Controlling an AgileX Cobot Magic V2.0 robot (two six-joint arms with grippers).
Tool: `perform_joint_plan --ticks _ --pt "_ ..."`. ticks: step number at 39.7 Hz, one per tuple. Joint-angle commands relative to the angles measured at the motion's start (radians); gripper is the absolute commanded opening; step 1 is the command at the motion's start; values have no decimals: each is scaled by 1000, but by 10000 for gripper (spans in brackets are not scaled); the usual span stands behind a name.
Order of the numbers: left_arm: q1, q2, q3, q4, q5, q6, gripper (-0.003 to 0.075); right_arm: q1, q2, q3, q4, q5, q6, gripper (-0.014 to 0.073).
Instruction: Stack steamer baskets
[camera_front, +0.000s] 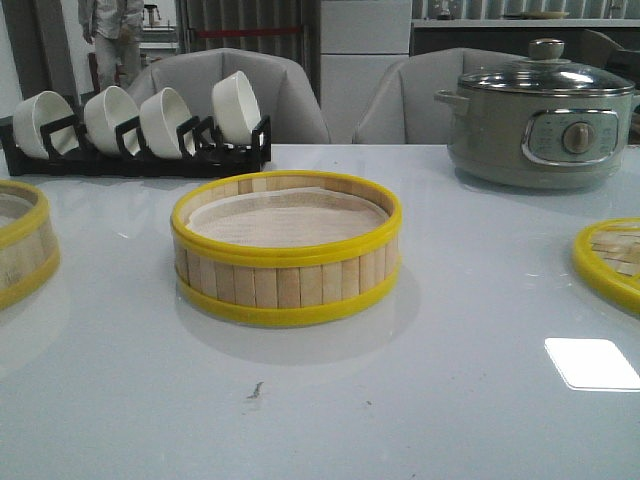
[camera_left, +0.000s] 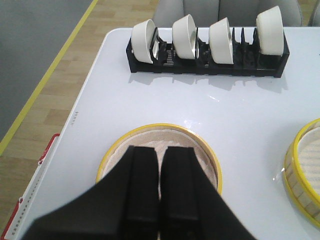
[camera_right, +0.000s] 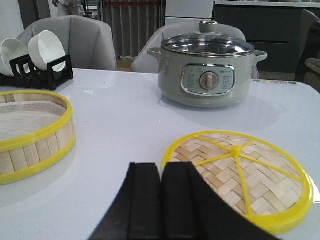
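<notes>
All I can see of my own machine is the two grippers, one in each wrist view. The left gripper (camera_left: 160, 200) is matt black: two broad, flat-faced, blocky fingers (camera_left: 141, 190) widening into a dark body. The right gripper (camera_right: 161, 205) looks identical, black and squared-off, with no markings, screws or cables showing.

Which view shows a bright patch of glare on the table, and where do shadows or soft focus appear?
Front view: a bright rectangular glare patch lies on the white table at right, and the middle steamer basket casts a soft shadow. Left wrist view: the left gripper looks dark and slightly soft.
</notes>
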Motion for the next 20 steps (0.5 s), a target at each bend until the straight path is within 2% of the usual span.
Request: perform_joint_plan --ticks 1,10,20 --pt "0 7 -38 0 -64 5 102 0 -21 -15 -6 -87 -4 52" --pt "0 33 -38 60 -98 5 102 0 -21 -15 -6 -87 -4 52" --pt "0 33 -38 36 -122 5 102 0 -21 -15 -6 -87 -4 52"
